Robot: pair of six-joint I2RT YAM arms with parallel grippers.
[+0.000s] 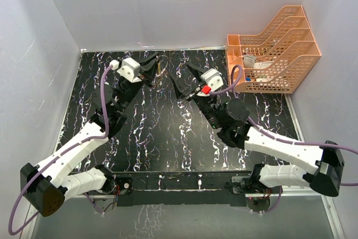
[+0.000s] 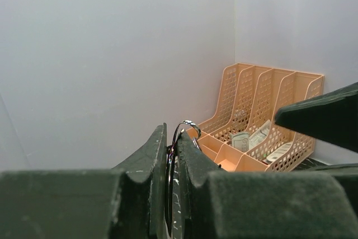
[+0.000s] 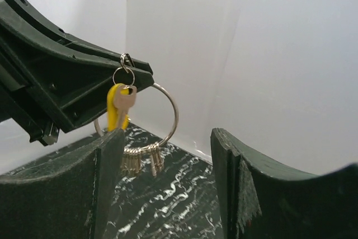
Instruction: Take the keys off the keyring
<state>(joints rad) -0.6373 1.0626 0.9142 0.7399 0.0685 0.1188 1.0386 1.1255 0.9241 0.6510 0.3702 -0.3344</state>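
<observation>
Item: keyring (image 3: 175, 117) with keys, removal not yet begun, as judged from the keys hanging on the wire. Nearest to the wrist camera and short of the keyring, the right end effector (image 3: 168, 141) stood open, its two dark fingers (image 3: 106, 183) apart with nothing between them, lined up on the keyring from its lower side. Beyond those fingers the keyring hung clear above the black marbled surface (image 3: 168, 200), pinched at its upper left arc by the left end effector (image 3: 120, 74), which was closed on the wire; the left wrist view showed the thin ring (image 2: 184, 124) rising edge-on from between the shut fingers. On the keyring: one yellow-headed key (image 3: 114, 110) hanging just inside its left arc from a smaller link ring (image 3: 123, 75), with a pale key (image 3: 127, 98) overlapping it; a cluster of dull brass keys (image 3: 140, 162) gathered at its lowest point. No green head could be made out. Far behind and to the right of the keyring, against the back wall, an orange file rack (image 1: 279, 48) holding some papers. Step in hand, by judgement: presenting the keyring for a first pick. The next move would call for the right end effector to close on a single key, probably the yellow one as the most separate, and to work it round to the wire's split while the left grip held firm; the keys were small and crowded, so fine alignment mattered.
</observation>
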